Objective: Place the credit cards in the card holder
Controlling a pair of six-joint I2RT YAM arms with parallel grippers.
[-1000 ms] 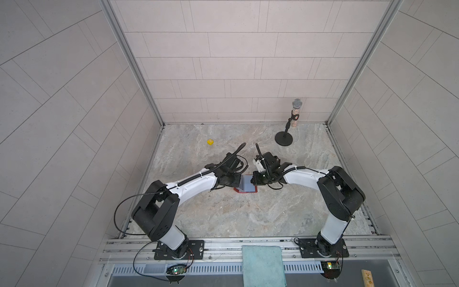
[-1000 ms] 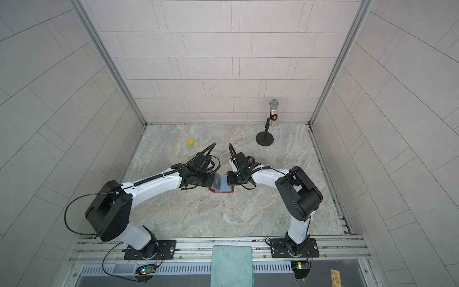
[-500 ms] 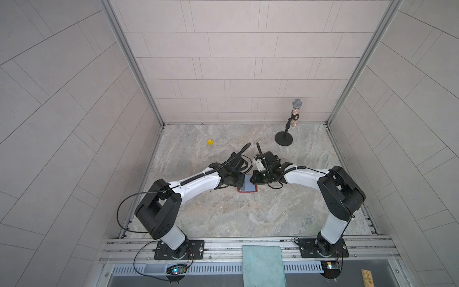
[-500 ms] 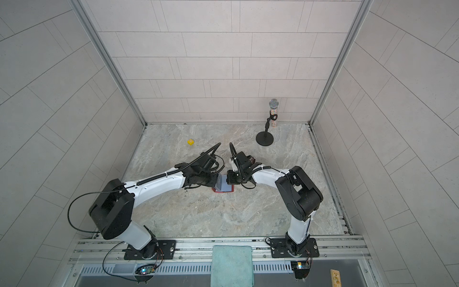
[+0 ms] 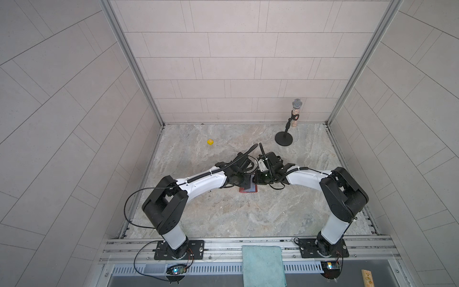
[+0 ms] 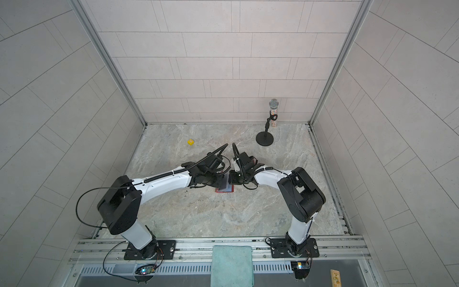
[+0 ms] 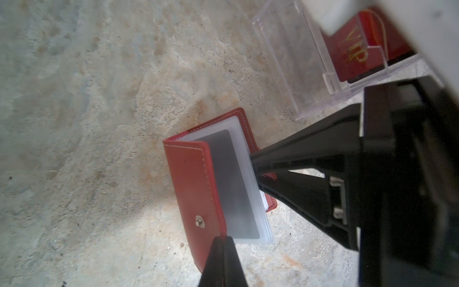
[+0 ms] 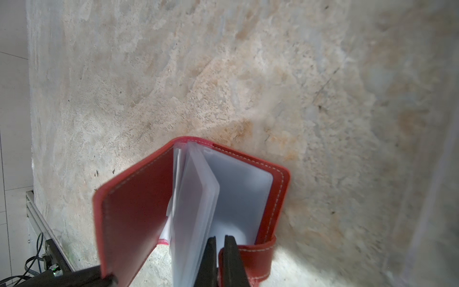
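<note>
I find both arms alike: the left arm [image 5: 203, 182] and the right arm [image 5: 305, 180] have white shells with bulky black joint housings. A black ribbed conduit [image 5: 206, 173] runs along the left one, and a loose black cable [image 5: 126, 206] loops off its shoulder. The black base plates [image 5: 178, 249] at the near edge carry silver bolts. The left gripper [image 7: 224, 239] has black tapered fingers.

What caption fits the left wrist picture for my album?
The left pincer holds the cover of the card holder; right pincer pinches its red closure strap.

left claw [image 6: 220, 183] and right claw [image 6: 232, 180] at the red card holder [image 6: 224, 188] on the marble table [image 6: 223, 218]
</note>
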